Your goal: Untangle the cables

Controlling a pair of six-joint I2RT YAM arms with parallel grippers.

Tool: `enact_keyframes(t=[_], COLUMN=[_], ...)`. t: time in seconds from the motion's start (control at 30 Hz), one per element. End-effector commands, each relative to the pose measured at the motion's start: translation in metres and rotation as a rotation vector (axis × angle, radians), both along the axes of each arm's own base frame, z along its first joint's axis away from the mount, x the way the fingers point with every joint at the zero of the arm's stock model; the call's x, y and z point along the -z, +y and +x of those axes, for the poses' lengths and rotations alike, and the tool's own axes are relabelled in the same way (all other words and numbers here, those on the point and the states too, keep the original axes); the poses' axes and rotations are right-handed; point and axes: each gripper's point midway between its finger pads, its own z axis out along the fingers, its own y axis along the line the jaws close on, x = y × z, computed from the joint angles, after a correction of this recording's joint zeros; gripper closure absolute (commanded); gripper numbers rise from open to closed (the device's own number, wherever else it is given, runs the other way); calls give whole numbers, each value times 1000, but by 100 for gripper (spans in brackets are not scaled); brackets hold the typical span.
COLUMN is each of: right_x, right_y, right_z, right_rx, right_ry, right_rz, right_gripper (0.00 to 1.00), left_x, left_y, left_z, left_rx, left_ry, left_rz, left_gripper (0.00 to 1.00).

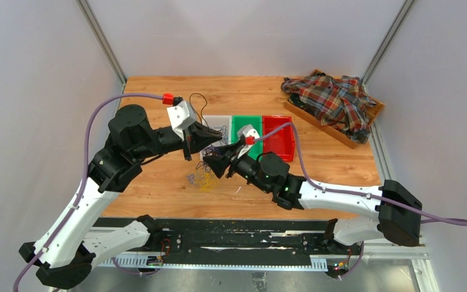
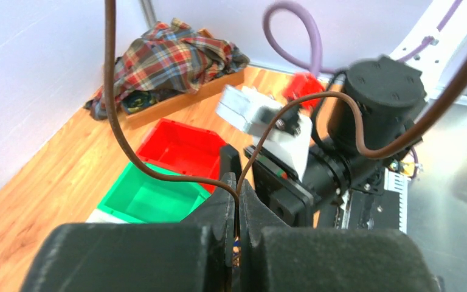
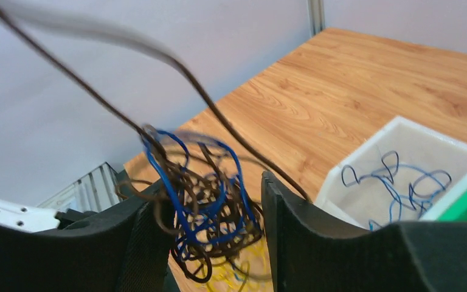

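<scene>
The wooden surface (image 1: 152, 191) carries a white bin (image 1: 214, 121), a green bin (image 1: 246, 121) and a red bin (image 1: 278, 139) side by side mid-surface, a wooden tray (image 1: 316, 120) far right, and yellow cables (image 1: 204, 180) nearer.

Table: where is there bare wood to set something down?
The table is bare behind the three bins, left of the plaid shirt, and along the near edge in front of the cables. The middle is crowded: left gripper, right gripper, cables and bins.
</scene>
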Motion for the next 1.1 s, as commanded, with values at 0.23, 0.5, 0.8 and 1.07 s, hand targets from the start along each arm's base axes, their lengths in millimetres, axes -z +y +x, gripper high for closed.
enact_keyframes(t=[0.23, 0.5, 0.8, 1.07], right_x=[110, 113, 40, 3], right_y=[-44, -87, -86, -75], right_z=[-23, -24, -26, -21], right_rx=[125, 200, 193, 216], right_ry=[29, 36, 11, 63], right_rz=[-326, -361, -183, -82], right_gripper=[42, 32, 22, 22], left_x=[-77, -70, -26, -23], left_y=[17, 29, 28, 29], left_z=[35, 51, 63, 56], left_rx=[-223, -275, -287, -273], left_ry=[-119, -129, -29, 8], left_rz=[-164, -58, 17, -16], left_gripper=[99, 99, 100, 99])
